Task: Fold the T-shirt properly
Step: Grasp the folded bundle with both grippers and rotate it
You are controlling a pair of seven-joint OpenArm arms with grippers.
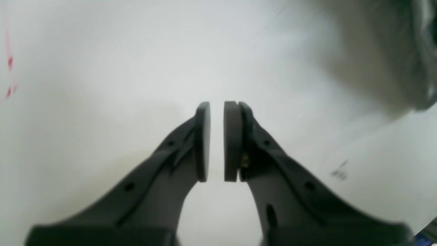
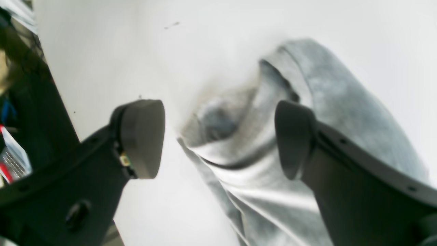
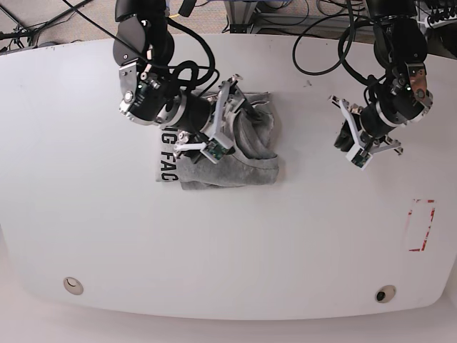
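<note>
Hovering my right gripper (image 2: pixel 218 140) wide open over the soft, limp T-shirt (image 3: pixel 235 153) bunched mid-table, I reckon a hem edge grips best, left gripper (image 1: pixel 216 140) nearly shut, empty.

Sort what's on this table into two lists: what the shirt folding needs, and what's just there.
For the job:
- T-shirt, bunched up, lettering showing
- right hand, open over the shirt
- left hand, shut, off to the side, holding nothing

Just there:
- white table
- red rectangle mark on the table
- cables at the far edge
</note>
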